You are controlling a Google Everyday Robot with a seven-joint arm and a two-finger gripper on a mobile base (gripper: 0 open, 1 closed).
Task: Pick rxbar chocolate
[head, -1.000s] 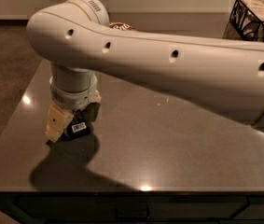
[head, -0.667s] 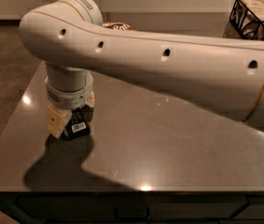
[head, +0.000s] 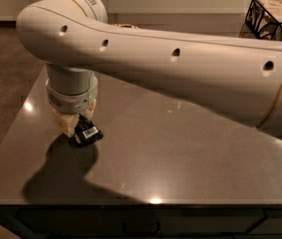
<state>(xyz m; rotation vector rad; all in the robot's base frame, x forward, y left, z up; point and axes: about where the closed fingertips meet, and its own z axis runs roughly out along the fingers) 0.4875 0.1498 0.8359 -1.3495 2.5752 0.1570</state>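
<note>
The rxbar chocolate (head: 86, 132) is a small black bar with a white barcode label. It lies at the left of the dark glossy table (head: 180, 158). Its labelled end sticks out toward the front right from under my gripper (head: 74, 123). The gripper hangs from the white wrist (head: 70, 91), points straight down and is right over the bar's far-left end, down at table level. That end of the bar is hidden by the gripper. My thick white arm (head: 190, 59) crosses the whole view from the right.
A black wire basket (head: 272, 16) with pale contents stands at the back right. The table's left edge lies close to the gripper and its front edge (head: 155, 201) runs below. Brown floor lies to the left.
The arm's elbow has swung left and the wrist has stayed low over the bar. The bar has stayed in nearly the same spot, with its label end still showing.
</note>
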